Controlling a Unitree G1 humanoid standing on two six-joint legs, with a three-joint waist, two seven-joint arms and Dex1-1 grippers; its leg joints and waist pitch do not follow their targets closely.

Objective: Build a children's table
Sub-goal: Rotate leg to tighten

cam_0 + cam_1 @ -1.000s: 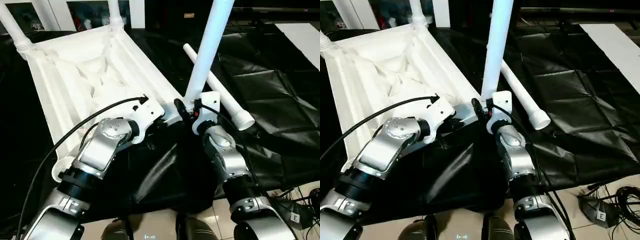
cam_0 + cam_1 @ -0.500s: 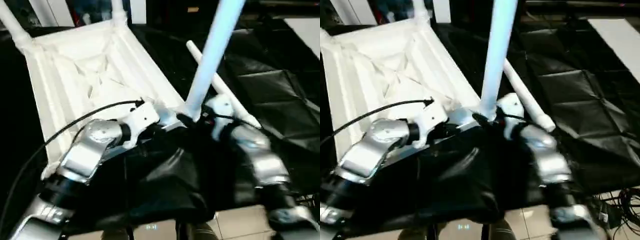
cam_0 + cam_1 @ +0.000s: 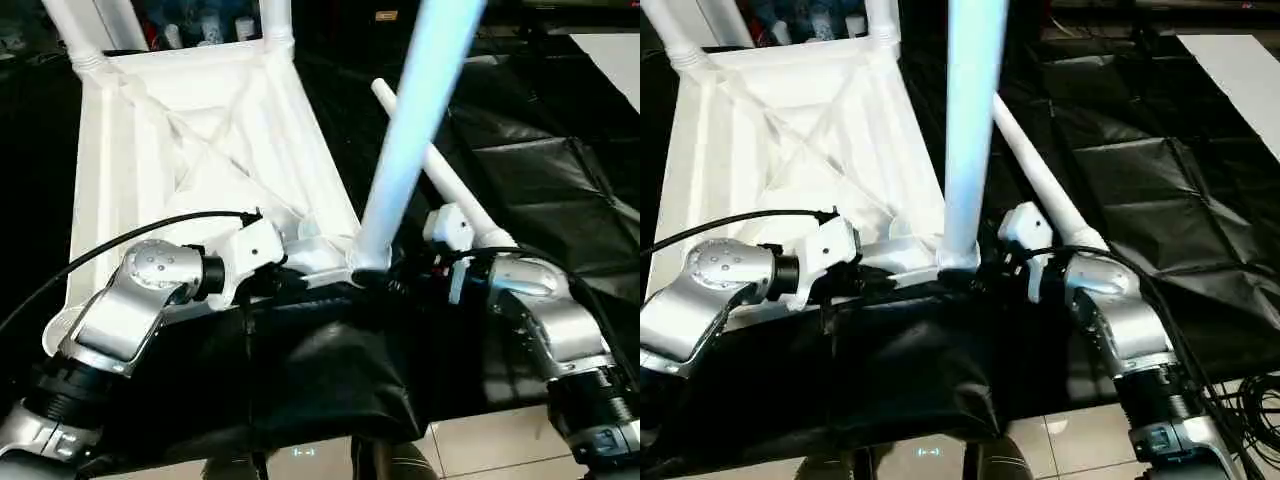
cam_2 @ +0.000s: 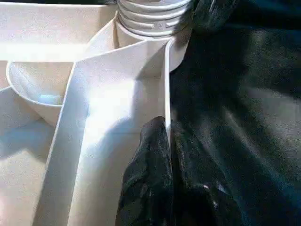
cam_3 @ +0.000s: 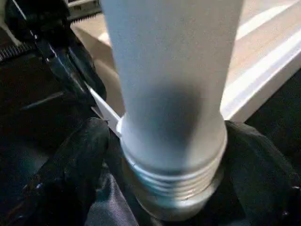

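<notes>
Down at the near corner of the tabletop (image 3: pixel 190 170), the right gripper (image 5: pixel 164 188) has its two black fingers (image 5: pixel 70 169) closed around the ribbed, flared base of an upright leg (image 3: pixel 410 130) — one finger on each side of the tube, both touching it. The leg's threaded end sits in the rounded corner socket (image 4: pixel 155 42), and the tube rises steeply out of the top of the head views.

The left gripper (image 4: pixel 167 155) is pinched shut on the thin side wall of the tabletop just beside that socket; one finger lies inside the wall, the other outside against the black sheet (image 3: pixel 520 190).

The tabletop lies upside down (ribbed underside up, with diagonal braces crossing it) on the black sheet, stretching away from the robot. At its far end two more legs stand fitted in their corner sockets — one (image 3: pixel 75 30) on the left, one (image 3: pixel 275 20) on the right. A fourth leg (image 3: pixel 1040 185) lies loose on the sheet to the right of the tabletop, its flared end near the right gripper's wrist. Pale floor tiles (image 3: pixel 470 450) show beyond the sheet's near edge.
</notes>
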